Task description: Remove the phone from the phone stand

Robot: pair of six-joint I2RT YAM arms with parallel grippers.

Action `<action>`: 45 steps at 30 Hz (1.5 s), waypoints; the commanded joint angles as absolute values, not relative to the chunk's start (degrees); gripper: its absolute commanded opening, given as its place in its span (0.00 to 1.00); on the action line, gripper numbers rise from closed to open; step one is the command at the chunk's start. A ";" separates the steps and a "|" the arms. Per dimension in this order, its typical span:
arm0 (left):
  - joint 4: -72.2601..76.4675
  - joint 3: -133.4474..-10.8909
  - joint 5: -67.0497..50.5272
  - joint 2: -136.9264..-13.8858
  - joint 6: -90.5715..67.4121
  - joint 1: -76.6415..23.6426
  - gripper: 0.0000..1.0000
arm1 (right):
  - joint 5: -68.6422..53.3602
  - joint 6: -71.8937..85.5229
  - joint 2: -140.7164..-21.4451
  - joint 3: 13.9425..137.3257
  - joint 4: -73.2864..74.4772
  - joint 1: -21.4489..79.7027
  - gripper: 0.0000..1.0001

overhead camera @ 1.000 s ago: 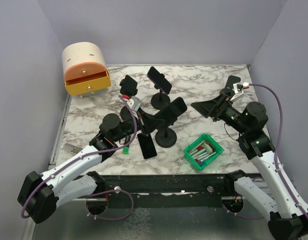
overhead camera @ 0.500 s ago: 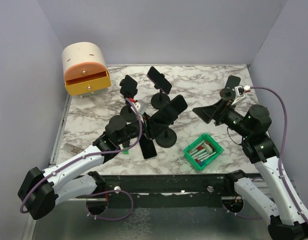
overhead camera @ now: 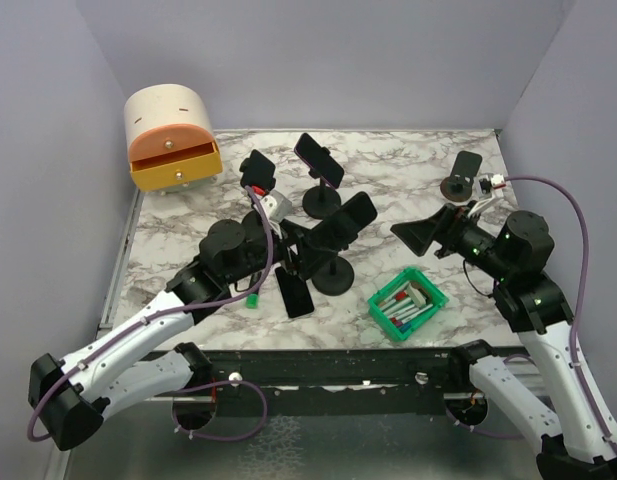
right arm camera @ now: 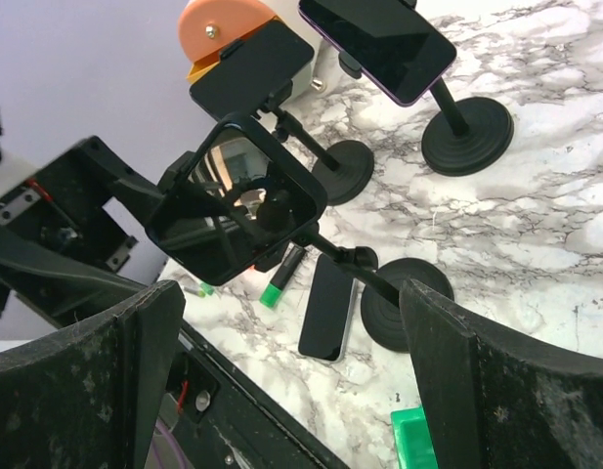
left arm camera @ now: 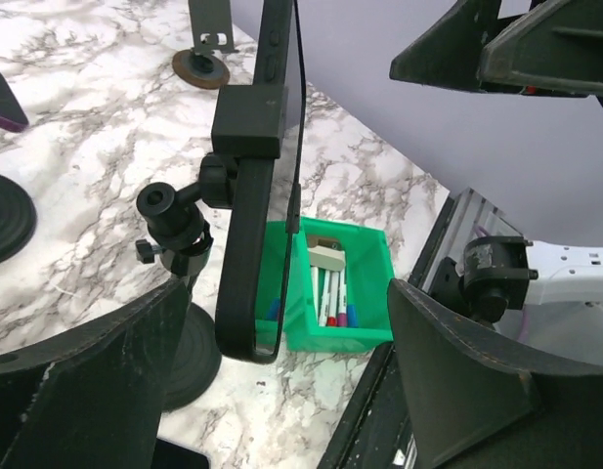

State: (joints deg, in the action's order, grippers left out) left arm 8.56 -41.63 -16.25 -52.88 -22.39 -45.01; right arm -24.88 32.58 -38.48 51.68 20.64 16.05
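A black phone (overhead camera: 344,221) sits clamped in the middle phone stand (overhead camera: 335,277), tilted up to the right. My left gripper (overhead camera: 299,247) is open just left of it. In the left wrist view the phone (left arm camera: 252,205) shows edge-on between my wide-apart fingers (left arm camera: 86,381), touching neither. My left gripper (left arm camera: 281,376) holds nothing. My right gripper (overhead camera: 429,231) hangs open to the right of the stand, facing it. In the right wrist view the phone (right arm camera: 236,200) and its stand base (right arm camera: 407,315) lie ahead of my empty right gripper (right arm camera: 291,376).
Another phone (overhead camera: 296,292) lies flat by a green-capped marker (overhead camera: 252,298). Two more phones on stands (overhead camera: 319,160) (overhead camera: 257,172) rise behind. An empty stand (overhead camera: 464,172) is at the back right, a green bin of markers (overhead camera: 408,304) at the front right, an orange drawer unit (overhead camera: 172,140) at the back left.
My left gripper has opened from nearly shut to wide beside the stand's phone. The right arm has drifted slightly right and nearer, still open.
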 commanded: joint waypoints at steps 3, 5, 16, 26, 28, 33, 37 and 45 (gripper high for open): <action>-10.11 -48.96 -12.31 -47.80 -13.86 -45.14 0.86 | -25.11 28.46 -37.37 54.05 24.61 16.22 0.98; -13.13 -51.52 -11.90 -47.75 -10.87 -45.17 0.87 | -26.10 28.39 -37.30 53.58 24.07 16.18 0.98; -19.83 -62.37 -15.06 -59.20 -6.15 -45.08 0.68 | -28.89 31.37 -39.20 52.81 20.54 16.18 0.99; -17.11 -59.71 -13.14 -59.35 -5.52 -44.14 0.57 | -28.72 43.00 -46.72 53.07 12.39 16.34 1.00; -16.01 -58.73 -13.33 -58.88 -5.80 -44.04 0.53 | -27.79 44.31 -48.09 53.60 12.39 16.88 1.00; -13.53 -56.70 -13.91 -58.21 -6.46 -43.95 0.47 | -26.05 47.31 -51.61 55.07 11.64 20.23 1.00; -12.36 -56.36 -14.37 -57.90 -6.98 -43.93 0.44 | -23.20 49.33 -54.22 55.94 11.36 23.30 1.00; -10.65 -55.33 -16.11 -56.93 -8.23 -43.94 0.40 | -17.27 52.54 -54.95 56.07 9.61 26.33 1.00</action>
State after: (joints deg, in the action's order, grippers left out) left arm -12.91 -56.21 -14.13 -58.28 -7.14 -44.21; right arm -21.85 49.87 -54.87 54.37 12.21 25.30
